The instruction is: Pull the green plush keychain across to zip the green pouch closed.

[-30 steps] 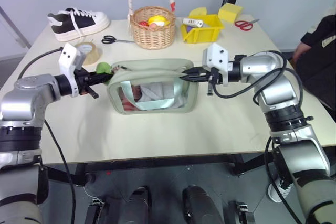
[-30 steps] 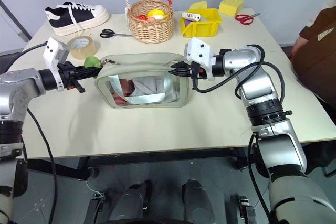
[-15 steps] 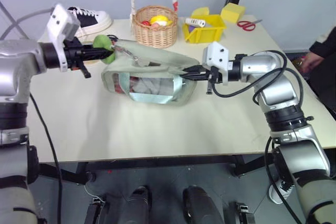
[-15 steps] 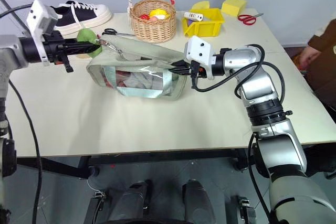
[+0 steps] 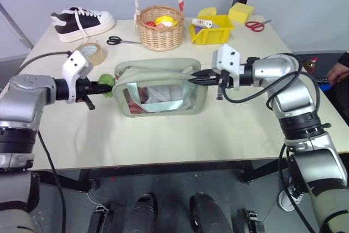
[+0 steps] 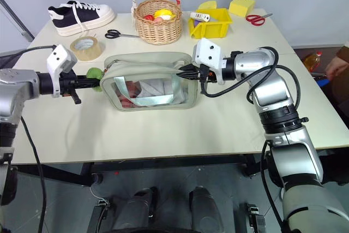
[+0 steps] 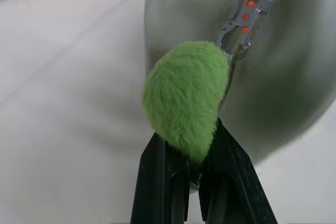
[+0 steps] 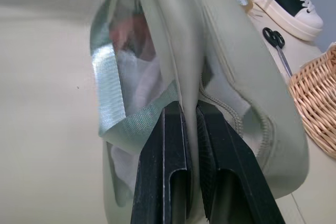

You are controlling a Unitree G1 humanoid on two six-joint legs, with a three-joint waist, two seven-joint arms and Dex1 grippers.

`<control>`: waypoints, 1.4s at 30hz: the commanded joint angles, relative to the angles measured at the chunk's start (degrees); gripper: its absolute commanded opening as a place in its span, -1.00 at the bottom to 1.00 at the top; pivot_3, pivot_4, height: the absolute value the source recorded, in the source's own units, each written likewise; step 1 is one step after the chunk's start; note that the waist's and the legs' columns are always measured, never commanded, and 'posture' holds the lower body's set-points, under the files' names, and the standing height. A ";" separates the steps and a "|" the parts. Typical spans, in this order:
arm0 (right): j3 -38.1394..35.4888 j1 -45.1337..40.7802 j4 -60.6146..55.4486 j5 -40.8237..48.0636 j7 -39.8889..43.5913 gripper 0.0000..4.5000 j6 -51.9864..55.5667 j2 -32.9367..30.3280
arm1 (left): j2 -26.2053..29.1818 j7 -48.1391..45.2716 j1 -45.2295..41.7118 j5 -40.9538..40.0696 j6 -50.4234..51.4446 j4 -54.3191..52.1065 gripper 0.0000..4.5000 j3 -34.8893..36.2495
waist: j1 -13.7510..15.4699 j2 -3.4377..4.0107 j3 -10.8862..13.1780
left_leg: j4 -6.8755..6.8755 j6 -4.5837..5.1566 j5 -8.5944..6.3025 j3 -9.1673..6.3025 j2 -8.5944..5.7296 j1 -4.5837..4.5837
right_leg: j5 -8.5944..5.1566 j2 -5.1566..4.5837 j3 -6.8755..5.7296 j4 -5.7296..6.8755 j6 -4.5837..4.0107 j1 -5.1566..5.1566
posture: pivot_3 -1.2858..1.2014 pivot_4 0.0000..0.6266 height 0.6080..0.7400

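At 9 o'clock on the table (image 5: 163, 135), my left pincer (image 5: 100, 86) clamps the green plush keychain (image 5: 107, 81) at the green pouch (image 5: 158, 88)'s end; at 3 o'clock, my right pincer (image 5: 195, 79) pinches the pouch's opposite edge, bracing it against the pull.

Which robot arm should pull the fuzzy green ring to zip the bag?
The left. Its gripper already pinches the fuzzy green ring at the bag's end, while the right gripper is clamped on the other end, probably to steady it.
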 commanded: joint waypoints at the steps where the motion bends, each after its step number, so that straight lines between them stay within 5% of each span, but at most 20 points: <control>1: -2.19 -0.58 -2.80 1.67 -0.57 -1.00 0.50 -0.15 | -0.64 2.17 -2.21 -0.41 -1.47 0.44 -0.65 3.22 | 0.02 0.00 0.00 | 0.00 0.00 0.00 0.00 0.00 0.00 | 0.00 0.00 0.00 0.00 0.00 0.00 | 0.03 -0.52 1.00; 9: -1.76 -0.59 -1.91 1.54 -0.61 -1.00 0.08 0.29 | 0.75 2.05 -2.33 -2.60 1.46 -2.25 0.96 5.59 | -0.33 0.00 0.00 | -0.03 0.00 0.00 0.00 0.00 0.00 | 0.00 0.01 0.00 0.00 0.00 -0.03 | 0.03 -0.52 1.00; 17: -1.61 -0.60 -1.19 1.31 -0.90 -1.00 -0.53 0.77 | 1.56 1.07 -3.05 -4.23 3.60 -4.30 0.86 5.85 | -0.30 0.00 0.00 | -0.02 0.00 0.00 0.00 0.00 0.00 | 0.00 0.00 -0.01 0.00 0.00 -0.01 | 0.03 -0.52 1.00; 19: -1.56 -0.75 -1.13 1.26 -1.01 -1.00 -0.62 1.00 | 1.64 0.61 -1.72 -2.49 1.88 -3.80 0.58 4.13 | -0.38 0.00 0.00 | -0.02 0.00 0.00 0.01 -0.01 0.00 | 0.00 0.00 0.00 0.00 0.00 -0.01 | 0.03 -0.52 1.00; 26: -1.64 -0.37 -1.76 1.26 -1.01 -1.00 -0.32 0.76 | -1.47 1.66 -2.13 -0.75 -0.69 1.12 -0.98 3.02 | -0.29 0.00 0.00 | -0.01 0.00 0.00 0.01 0.00 0.00 | 0.00 0.02 0.00 0.02 0.00 -0.02 | 0.03 -0.52 1.00; 32: -1.84 0.08 -2.59 1.33 -1.17 -1.00 0.28 0.32 | -3.05 1.60 -3.82 -0.51 -0.81 2.50 -0.98 3.32 | -0.27 0.00 0.00 | -0.01 0.00 0.00 0.01 0.00 0.00 | 0.00 0.01 0.00 0.02 0.00 -0.02 | 0.03 -0.52 1.00; 35: -1.98 0.27 -2.80 1.37 -1.32 -1.00 0.45 0.05 | -3.50 0.70 -4.90 -2.17 0.60 2.61 -0.60 4.54 | -0.27 0.00 0.00 | -0.01 0.00 0.00 0.00 -0.01 0.00 | 0.00 0.01 -0.01 0.02 0.00 -0.02 | 0.03 -0.52 1.00; 39: -2.04 0.46 -3.08 1.43 -1.38 -1.00 0.62 -0.26 | -3.65 1.09 -5.22 -1.76 2.48 3.39 0.28 3.89 | -0.32 0.00 0.00 | -0.01 0.00 0.00 0.01 -0.01 0.00 | 0.00 0.01 -0.01 0.02 0.00 -0.02 | 0.03 -0.52 1.00; 42: -2.03 0.38 -3.07 1.48 -1.31 -1.00 0.68 -0.43 | -4.06 1.21 -4.67 -1.25 2.51 3.17 0.28 3.20 | -0.30 0.00 0.00 | -0.01 0.00 0.00 0.01 -0.01 0.00 | 0.00 0.02 0.00 0.02 0.00 -0.02 | 0.03 -0.52 1.00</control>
